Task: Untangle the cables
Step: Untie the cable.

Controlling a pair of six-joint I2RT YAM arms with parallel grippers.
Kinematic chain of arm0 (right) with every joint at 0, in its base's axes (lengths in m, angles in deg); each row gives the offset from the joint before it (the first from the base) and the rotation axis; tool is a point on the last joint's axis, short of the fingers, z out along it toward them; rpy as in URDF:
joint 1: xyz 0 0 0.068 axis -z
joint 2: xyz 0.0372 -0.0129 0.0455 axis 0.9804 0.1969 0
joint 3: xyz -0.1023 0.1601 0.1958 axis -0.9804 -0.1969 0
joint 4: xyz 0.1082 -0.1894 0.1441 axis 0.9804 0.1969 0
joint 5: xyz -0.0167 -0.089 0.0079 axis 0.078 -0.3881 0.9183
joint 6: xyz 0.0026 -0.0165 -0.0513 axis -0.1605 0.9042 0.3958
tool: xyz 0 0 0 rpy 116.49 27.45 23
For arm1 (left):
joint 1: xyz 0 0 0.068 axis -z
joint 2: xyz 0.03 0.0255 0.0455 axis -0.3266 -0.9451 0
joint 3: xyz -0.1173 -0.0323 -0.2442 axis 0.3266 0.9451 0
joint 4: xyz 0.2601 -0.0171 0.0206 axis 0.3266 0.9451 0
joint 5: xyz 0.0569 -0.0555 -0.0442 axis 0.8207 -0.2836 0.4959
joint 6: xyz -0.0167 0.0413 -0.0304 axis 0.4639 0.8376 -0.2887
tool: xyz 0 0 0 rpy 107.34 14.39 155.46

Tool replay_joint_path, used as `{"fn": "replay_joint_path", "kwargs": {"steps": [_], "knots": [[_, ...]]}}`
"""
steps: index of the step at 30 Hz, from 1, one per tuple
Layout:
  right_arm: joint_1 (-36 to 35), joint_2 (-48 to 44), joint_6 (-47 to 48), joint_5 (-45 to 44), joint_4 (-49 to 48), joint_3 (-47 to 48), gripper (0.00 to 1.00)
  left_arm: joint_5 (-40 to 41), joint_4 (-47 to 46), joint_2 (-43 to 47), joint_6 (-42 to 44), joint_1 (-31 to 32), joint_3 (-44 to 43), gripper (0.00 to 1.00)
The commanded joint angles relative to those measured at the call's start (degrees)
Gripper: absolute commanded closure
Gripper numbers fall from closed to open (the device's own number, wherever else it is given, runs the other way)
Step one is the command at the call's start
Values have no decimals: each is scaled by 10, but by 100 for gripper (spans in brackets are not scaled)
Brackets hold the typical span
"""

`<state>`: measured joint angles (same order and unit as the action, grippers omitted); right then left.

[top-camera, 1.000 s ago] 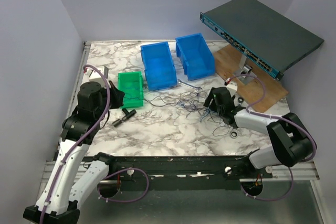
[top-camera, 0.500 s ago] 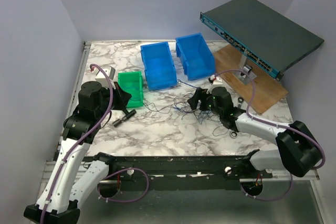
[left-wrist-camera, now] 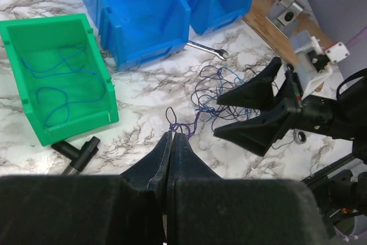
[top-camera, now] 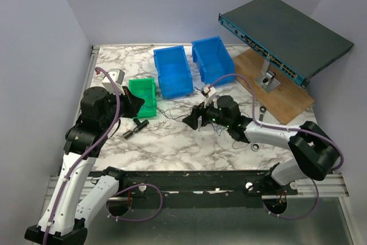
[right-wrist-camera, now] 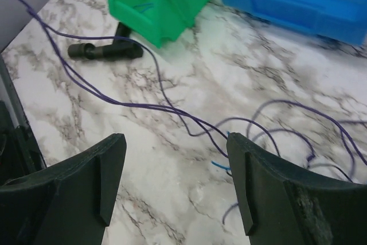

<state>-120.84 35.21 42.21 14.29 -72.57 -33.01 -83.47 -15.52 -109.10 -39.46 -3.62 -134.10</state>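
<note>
Left wrist view has my left gripper pinched shut on one purple strand of the cables. They lie knotted on the table, between the green bin and my right gripper, whose jaws are spread wide at the tangle. If I pull left while the right closes on the wrong loop, I reckon the knot tightens, or the thin strand slips out.

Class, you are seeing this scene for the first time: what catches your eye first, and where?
Brightest are two blue bins at the back of the marble table, with a green bin to their left. In front lies the tangle of thin cables, the left gripper shut on one strand, the right gripper wide open beside it.
</note>
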Motion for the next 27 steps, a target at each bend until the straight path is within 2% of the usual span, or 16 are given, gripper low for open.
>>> {"fn": "replay_joint_path", "kwargs": {"steps": [1, 10, 11, 14, 16, 21, 24, 27], "knots": [[-46, 43, 75, 17, -22, 54, 22, -34, -13, -1, 4, -3, -26, 100], [-68, 115, 113, 6, -33, 102, 25, -40, -20, -6, -7, -3, -41, 100], [-70, 122, 114, 1, -24, 113, 28, -39, -21, -6, -8, -3, -42, 100], [-71, 131, 111, -8, -9, 122, 46, -29, -24, -3, -11, -3, -41, 100], [-71, 116, 103, -24, -29, 98, 57, -13, -21, -3, -11, -3, -39, 100], [-71, 38, 56, -74, -76, 16, 91, 37, -8, -11, 5, -3, -28, 100], [-71, -10, 44, -99, -64, -22, 99, 88, 9, -21, 13, -3, -27, 100], [-72, -59, 42, -124, -43, -57, 99, 124, 21, -26, 19, -4, -26, 100]]}}
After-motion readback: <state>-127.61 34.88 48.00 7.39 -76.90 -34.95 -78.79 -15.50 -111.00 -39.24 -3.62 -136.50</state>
